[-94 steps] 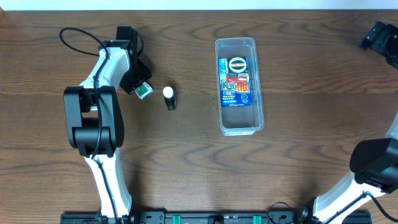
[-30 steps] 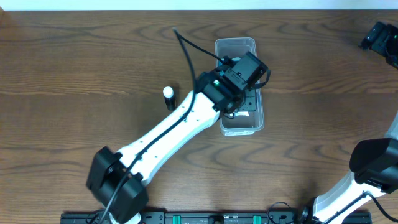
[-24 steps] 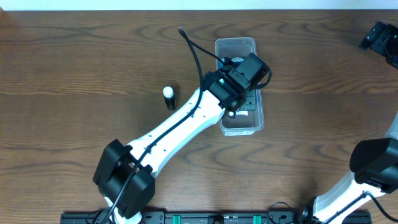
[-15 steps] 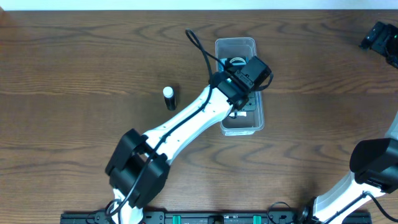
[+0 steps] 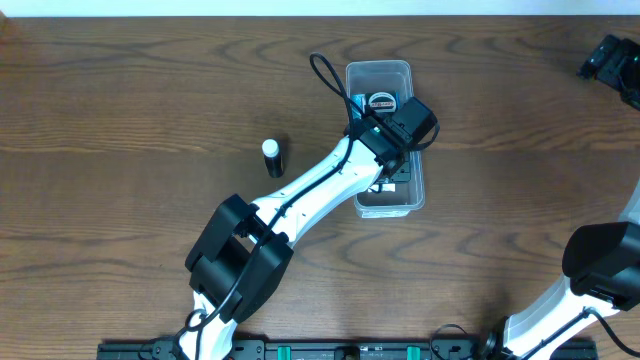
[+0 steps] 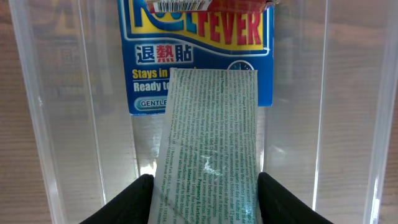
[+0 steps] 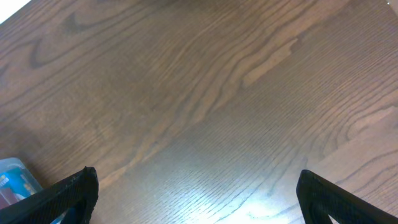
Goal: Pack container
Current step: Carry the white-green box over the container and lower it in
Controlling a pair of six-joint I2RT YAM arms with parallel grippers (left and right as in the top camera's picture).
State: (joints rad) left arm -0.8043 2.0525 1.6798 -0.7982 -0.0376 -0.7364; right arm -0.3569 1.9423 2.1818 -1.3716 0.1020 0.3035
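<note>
Over container, left gripper pinching box; dropping early risking box landing askew on pack. Right gripper sitting spread wide.

The container is clear plastic; within its walls a blue packet bears yellow, white and red lettering, and a pale small box carries fine green print. Over the container the left gripper is black, on a white left arm with black joints. Around the container the table is dark brown with wavy grain; left of it, a black tube has a white cap.
</note>
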